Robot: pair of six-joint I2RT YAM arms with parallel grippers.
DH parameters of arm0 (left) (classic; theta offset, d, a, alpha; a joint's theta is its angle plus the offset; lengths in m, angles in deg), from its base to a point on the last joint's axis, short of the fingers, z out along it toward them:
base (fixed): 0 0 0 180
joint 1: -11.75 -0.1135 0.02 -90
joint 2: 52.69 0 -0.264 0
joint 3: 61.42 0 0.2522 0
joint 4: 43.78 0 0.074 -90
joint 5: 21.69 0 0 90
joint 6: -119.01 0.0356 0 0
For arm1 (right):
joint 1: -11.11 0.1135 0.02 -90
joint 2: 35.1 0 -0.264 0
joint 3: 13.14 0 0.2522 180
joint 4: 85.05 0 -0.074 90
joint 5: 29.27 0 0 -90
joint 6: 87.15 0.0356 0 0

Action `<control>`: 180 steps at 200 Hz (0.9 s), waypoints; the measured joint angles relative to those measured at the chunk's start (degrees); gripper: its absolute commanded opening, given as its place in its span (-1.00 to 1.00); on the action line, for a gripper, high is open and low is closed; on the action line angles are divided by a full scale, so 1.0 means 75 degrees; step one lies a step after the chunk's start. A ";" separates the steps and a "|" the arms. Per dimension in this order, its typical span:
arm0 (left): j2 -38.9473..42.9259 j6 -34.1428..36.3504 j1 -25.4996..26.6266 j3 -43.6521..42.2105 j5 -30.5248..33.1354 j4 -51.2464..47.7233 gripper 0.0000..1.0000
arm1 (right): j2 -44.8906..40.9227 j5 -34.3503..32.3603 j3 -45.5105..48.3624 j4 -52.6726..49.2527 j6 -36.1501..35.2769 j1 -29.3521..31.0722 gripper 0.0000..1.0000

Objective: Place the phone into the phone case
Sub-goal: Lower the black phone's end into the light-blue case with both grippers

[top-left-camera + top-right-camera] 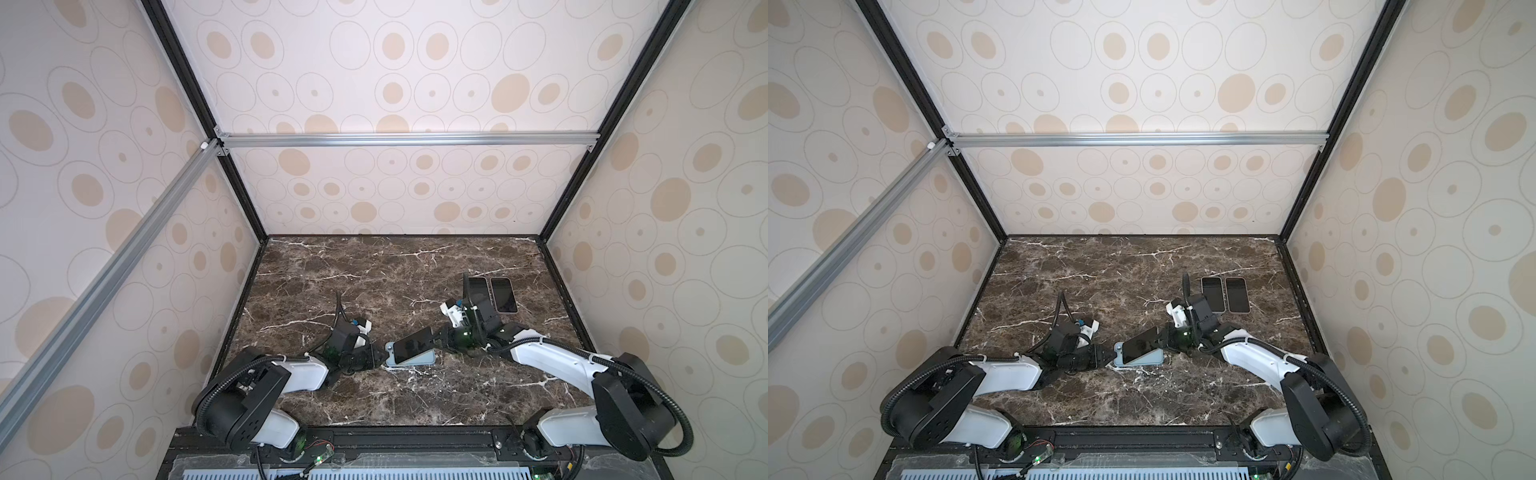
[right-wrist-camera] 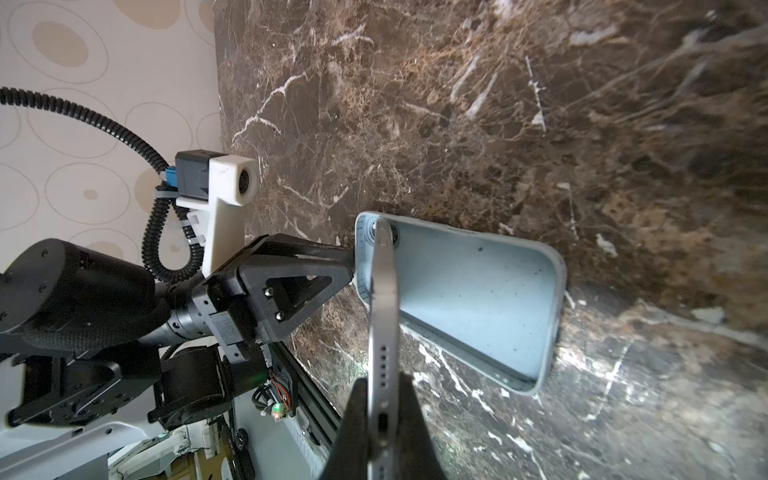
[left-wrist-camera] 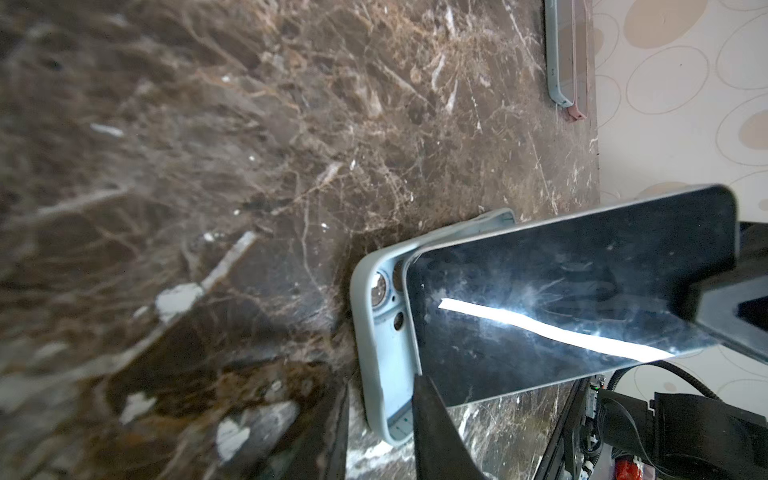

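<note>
Clamped black fingers of the right gripper (image 2: pixel 382 419) fill the foreground of its wrist view, grasping the phone (image 2: pixel 382 332) by its port end. From there the phone slopes down, screen up. Its camera end sits inside the camera end of the case (image 2: pixel 469 299), while the gripped end is raised well clear of the case's other end. The pale blue case lies open side up on the table (image 1: pixel 374 270), near the front middle in both top views. It holds nothing but that one lowered edge, and most of its floor is bare. The left gripper (image 2: pixel 351 264) reaches the case's camera end with one finger over the rim, but I cannot tell whether it pinches the wall or only braces it. Insertion looks begun but far from finished: the raised end has yet to be lowered and the phone pressed in flush. Farther back on the right, two spare phones (image 1: pixel 1236 295) lie side by side, seemingly cased already.
</note>
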 measured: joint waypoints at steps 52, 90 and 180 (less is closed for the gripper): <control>-0.0213 0.0009 0.0029 0.0058 -0.0009 0.0154 -0.55 | 0.0291 0.0259 0.0012 0.0367 0.0070 -0.0006 -1.00; -0.0259 0.0009 0.0041 0.0058 -0.0009 0.0216 -0.57 | 0.0466 0.0428 0.0058 0.0650 0.0119 -0.0006 -1.00; -0.0332 -0.0012 0.0064 0.0073 -0.0009 0.0312 -0.64 | 0.0740 0.0682 0.0140 0.1040 0.0064 -0.0070 -1.00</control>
